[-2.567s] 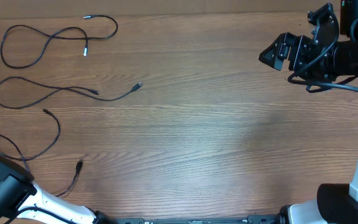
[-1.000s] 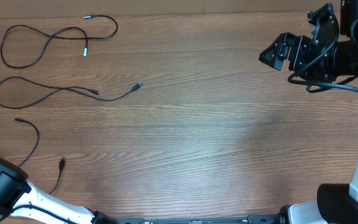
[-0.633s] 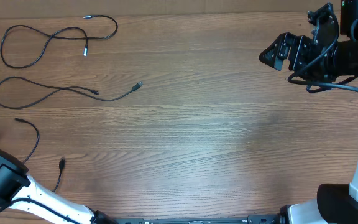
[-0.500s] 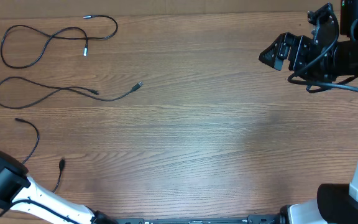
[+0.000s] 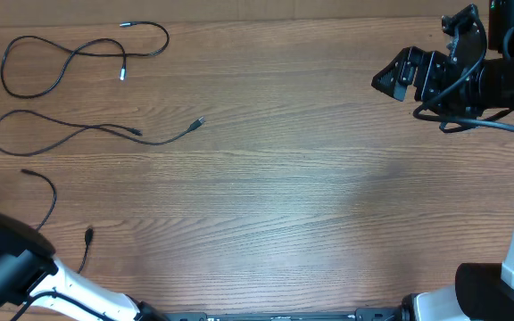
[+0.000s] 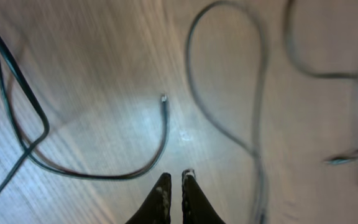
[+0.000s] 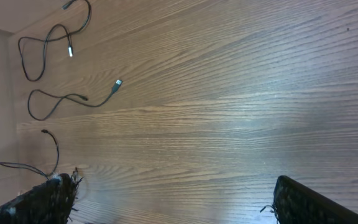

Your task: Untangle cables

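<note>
Three thin black cables lie apart on the left of the table. The far cable [image 5: 61,58] is looped and has silvery tips. The middle cable [image 5: 78,134] ends in a plug [image 5: 199,122]. The near cable [image 5: 52,201] curves toward the front edge. In the left wrist view my left gripper [image 6: 174,180] is shut with nothing in it, hovering just short of the near cable's curve [image 6: 104,176] and plug tip [image 6: 163,98]. A blurred loop of cable [image 6: 229,62] lies beyond. My right gripper [image 5: 395,78] hangs open at the far right, well away from the cables [image 7: 55,99].
My left arm [image 5: 7,267] fills the front left corner beside the near cable. Thicker dark wiring [image 6: 11,81] crosses the left of the left wrist view. The right arm's base [image 5: 498,285] stands at the front right. Bare wood [image 5: 310,196] spans the middle.
The near cable was dragged left and toward the front, then lay still. My left jaws opened, let it go and closed empty as the arm shifted. The right arm stayed put.
</note>
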